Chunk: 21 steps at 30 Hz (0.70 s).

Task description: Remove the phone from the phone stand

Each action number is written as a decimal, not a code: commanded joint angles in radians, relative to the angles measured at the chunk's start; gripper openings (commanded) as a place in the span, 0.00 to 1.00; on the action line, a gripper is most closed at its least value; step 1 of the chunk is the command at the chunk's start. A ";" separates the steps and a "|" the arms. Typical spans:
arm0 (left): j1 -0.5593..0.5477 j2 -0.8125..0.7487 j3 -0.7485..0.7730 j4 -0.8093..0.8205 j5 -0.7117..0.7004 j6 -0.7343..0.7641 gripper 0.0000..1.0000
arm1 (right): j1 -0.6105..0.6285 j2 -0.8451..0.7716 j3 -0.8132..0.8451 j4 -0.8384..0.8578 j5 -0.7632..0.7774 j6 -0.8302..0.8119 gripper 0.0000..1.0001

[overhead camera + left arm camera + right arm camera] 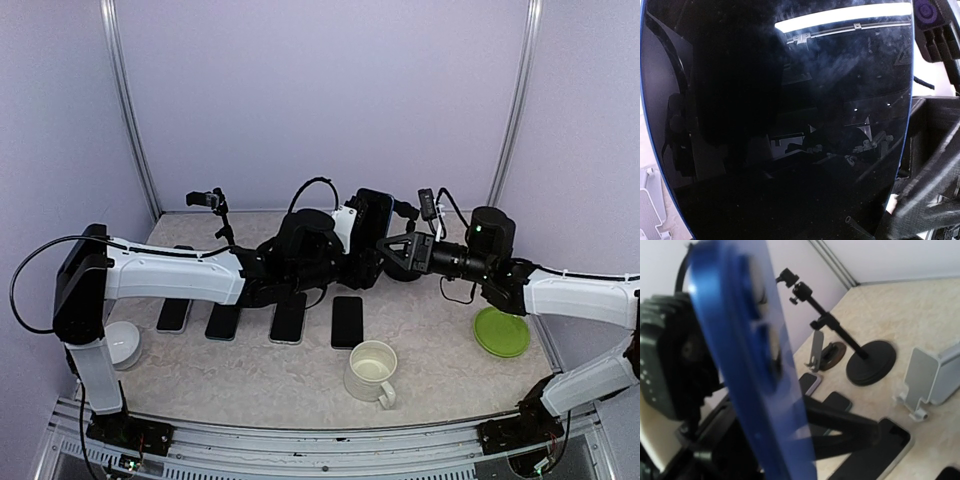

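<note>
My left gripper holds the phone [375, 212] upright above the table, black-fronted with a blue case. Its dark screen [790, 125] fills the left wrist view. In the right wrist view its blue edge [750, 365] crosses close and blurred. No phone stand carries it now. My left gripper [355, 268] sits low in front of the phone, and its jaws do not show. My right gripper [392, 250] reaches in at the phone's lower right edge. Its jaws show in front of the phone's edge, but contact is unclear.
Several phones [287, 318] lie flat in a row in front. A white mug [370, 370], a green plate [501, 331] and a white bowl [122, 343] stand nearer. A black pole stand [871, 362], a small metal stand [822, 352] and a white stand [925, 377] are behind.
</note>
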 commanded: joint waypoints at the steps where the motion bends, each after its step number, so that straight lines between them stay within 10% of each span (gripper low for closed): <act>1: -0.014 0.004 0.043 0.074 -0.042 0.022 0.39 | 0.016 0.029 -0.001 0.055 0.023 0.022 0.26; 8: -0.023 0.008 0.039 0.074 -0.062 0.038 0.40 | 0.016 0.045 -0.004 0.061 0.037 0.054 0.00; 14: -0.024 0.002 0.033 0.062 -0.055 0.055 0.52 | 0.013 0.033 0.008 0.028 0.057 0.036 0.00; 21: -0.024 -0.018 0.019 0.036 -0.023 0.065 0.97 | -0.010 0.021 0.056 -0.055 0.051 -0.002 0.00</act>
